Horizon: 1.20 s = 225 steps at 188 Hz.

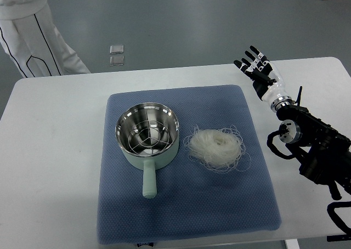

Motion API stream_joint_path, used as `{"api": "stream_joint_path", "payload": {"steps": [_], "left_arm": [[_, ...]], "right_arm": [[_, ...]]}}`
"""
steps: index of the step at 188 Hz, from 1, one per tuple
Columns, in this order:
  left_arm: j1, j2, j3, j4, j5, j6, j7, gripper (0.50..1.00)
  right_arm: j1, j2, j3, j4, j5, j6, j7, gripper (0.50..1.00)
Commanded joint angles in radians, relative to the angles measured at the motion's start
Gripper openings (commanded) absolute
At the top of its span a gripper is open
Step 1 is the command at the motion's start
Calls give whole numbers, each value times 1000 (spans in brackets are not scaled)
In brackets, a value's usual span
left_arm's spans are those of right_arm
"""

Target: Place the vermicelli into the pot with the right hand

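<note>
A white surface (49,150) is filling most of the top view, carrying a blue mat (186,205) at its centre; the mat is serving as the landmark here. Beyond the mat's far left corner, off the surface, a person's white trouser legs (33,35) with dark side stripes are standing on the grey floor (192,18). The right arm (315,145) is reaching in from the right of the mat, its dark jointed links lying over the bare surface. On the mat's left half a mint-green pot (147,135) is sitting upright, its steel interior showing a wire rack and its handle pointing toward the mat's near edge. On the mat's right half, just beside the pot yet apart from it, a nest of white vermicelli (216,146) is lying loose. Beyond the mat's far right corner the right robot hand (258,69) is hovering with fingers spread, holding nothing. Two small square tiles (116,54) are lying on the floor behind the mat.
</note>
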Motion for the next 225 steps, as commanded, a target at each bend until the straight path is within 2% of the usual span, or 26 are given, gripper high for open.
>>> {"api": "stream_joint_path", "payload": {"steps": [1,225], "left_arm": [[0,0,0,0,0,0,1,1000],[-12,0,-2,0,0,2,1,1000]], "right_arm": [[0,0,0,0,0,0,0,917],[3,-3,1,0,0,0,1,917]]}}
